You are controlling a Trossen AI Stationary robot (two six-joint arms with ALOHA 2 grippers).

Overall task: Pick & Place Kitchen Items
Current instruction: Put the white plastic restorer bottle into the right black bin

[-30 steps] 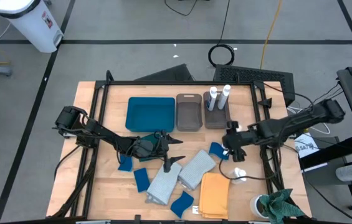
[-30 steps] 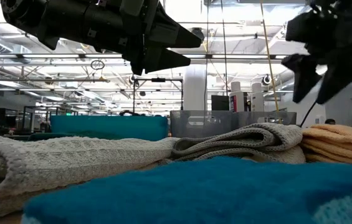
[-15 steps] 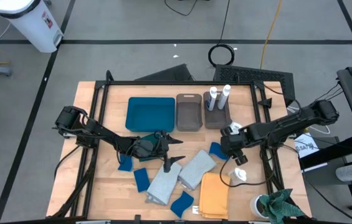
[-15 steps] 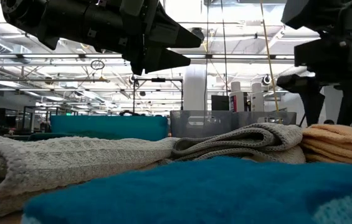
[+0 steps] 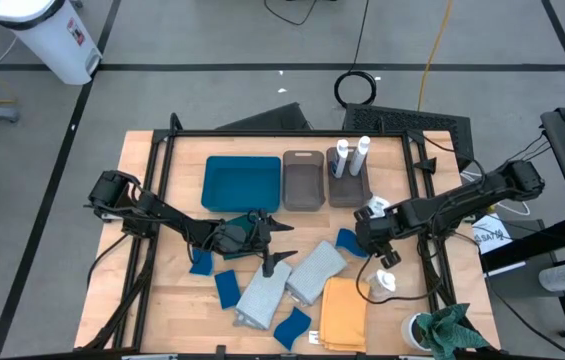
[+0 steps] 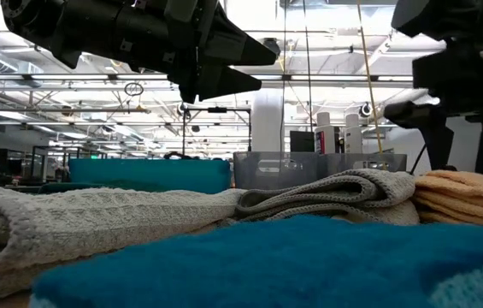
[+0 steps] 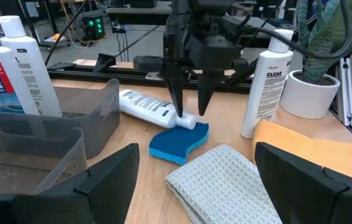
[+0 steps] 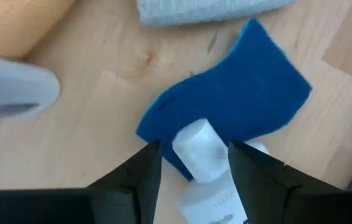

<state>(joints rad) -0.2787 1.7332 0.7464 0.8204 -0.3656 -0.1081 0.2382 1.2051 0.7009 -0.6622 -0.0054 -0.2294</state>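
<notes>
Down comes the right gripper [image 8: 191, 163] since a second ago: it has turned a little and dropped over a white bottle [image 7: 152, 108] lying on its side on the table, while the left arm has not budged. Fingers apart, one either side of the bottle's cap end, which rests on a blue sponge [image 8: 238, 99] just in front of the two grey-brown bins [image 5: 303, 181]. That reads as the grasp step of a pick, not yet closed. Over on the other side the left gripper [image 5: 274, 240] hangs wide open above the pale grey cloths [image 5: 292, 280], waiting. Two more bottles stand in the right-hand bin already, and another stands upright near the mustard cloth [image 5: 343, 310]. Next move, in my judgement: close squarely on the neck without pinching the sponge beneath, though whether the fingers sit low enough is hard to tell from here. Then lift clear, and carry toward the bottle bin.
</notes>
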